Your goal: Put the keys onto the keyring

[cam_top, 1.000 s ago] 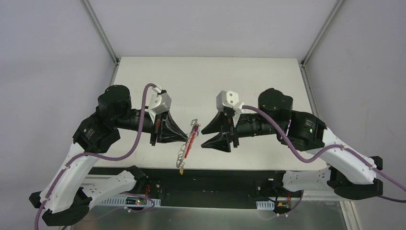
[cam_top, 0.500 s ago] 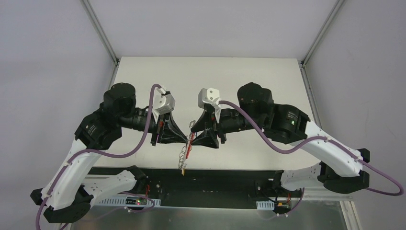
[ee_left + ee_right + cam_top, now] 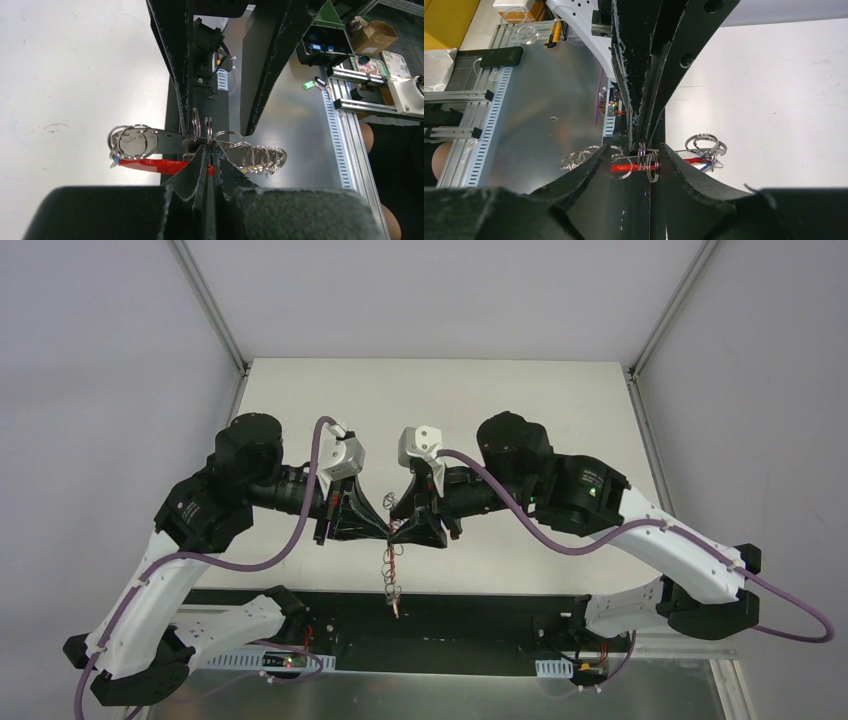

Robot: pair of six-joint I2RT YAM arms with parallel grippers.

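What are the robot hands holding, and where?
The left gripper pinches the keyring at its wire rings, beside the red strap. The right gripper straddles those rings, jaws apart.

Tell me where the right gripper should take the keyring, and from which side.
Take the two upright rings of the keyring just beside the left gripper's pinch, coming straight in opposite it. They stand edge-on between the right gripper's open fingers; the rest hangs loose.

Probably a robotics lab, white enclosure walls [image 3: 100, 340], aluminium framing [image 3: 211, 308], cable ducts [image 3: 332, 125]
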